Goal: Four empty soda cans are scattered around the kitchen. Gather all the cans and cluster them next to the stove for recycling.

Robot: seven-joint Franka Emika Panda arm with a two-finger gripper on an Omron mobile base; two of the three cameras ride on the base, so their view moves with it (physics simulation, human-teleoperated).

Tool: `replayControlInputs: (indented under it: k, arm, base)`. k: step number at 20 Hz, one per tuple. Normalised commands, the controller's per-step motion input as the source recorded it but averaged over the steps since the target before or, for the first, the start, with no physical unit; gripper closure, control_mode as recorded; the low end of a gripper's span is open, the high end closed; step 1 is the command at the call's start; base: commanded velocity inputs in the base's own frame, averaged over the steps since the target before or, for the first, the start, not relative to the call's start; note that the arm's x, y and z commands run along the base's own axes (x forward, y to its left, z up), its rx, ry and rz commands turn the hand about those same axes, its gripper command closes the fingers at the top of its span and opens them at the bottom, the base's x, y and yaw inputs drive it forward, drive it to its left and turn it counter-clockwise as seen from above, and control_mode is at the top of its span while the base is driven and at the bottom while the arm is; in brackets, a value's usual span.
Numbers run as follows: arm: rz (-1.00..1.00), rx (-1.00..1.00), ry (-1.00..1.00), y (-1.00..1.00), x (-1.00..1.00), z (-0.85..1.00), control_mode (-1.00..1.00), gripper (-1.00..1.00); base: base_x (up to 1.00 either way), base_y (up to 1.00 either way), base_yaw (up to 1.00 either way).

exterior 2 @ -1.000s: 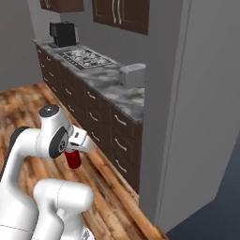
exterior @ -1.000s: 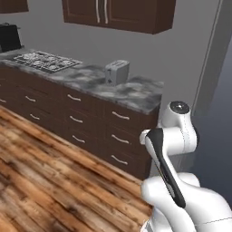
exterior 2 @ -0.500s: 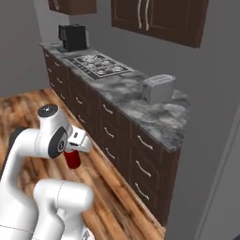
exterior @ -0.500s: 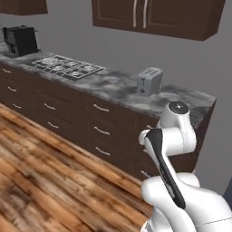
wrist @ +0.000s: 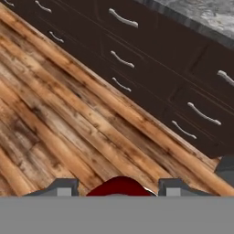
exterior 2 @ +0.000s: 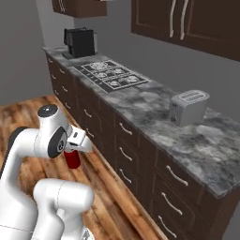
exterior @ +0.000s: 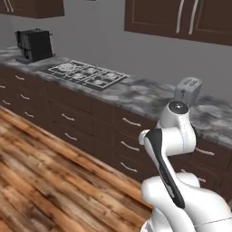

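The soda can is small, red and round. It hangs in the gripper, held low over the wooden floor in front of the robot's body. The two finger tips sit close on each side of the can, so the robot is holding it tight. In the hand view just the red top of the can peeks up between them.

The whole picture has slid since a moment ago. That is the base driving and turning, not the things moving. The stove now sits closer to the middle of the views, and the toaster has come nearer too. The can hangs in the same spot by the arm as before.

This probably means the robot is carrying this can toward the stove. It still has to get close and set the can on the grey counter beside it.
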Motion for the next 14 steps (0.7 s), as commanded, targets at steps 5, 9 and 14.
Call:
replayControlInputs:
  k: [5,9,14]
  arm:
    - [0.0,0.0,0.0,0.0,0.0,0.0,1.0,1.0]
    - [0.0,0.0,0.0,0.0,0.0,0.0,1.0,1.0]
    - [0.0,0.0,0.0,0.0,0.0,0.0,1.0,1.0]
  base:
    - [1.0,0.44,-0.09]
    - [0.65,0.27,-0.29]
    - [0.26,0.11,-0.36]
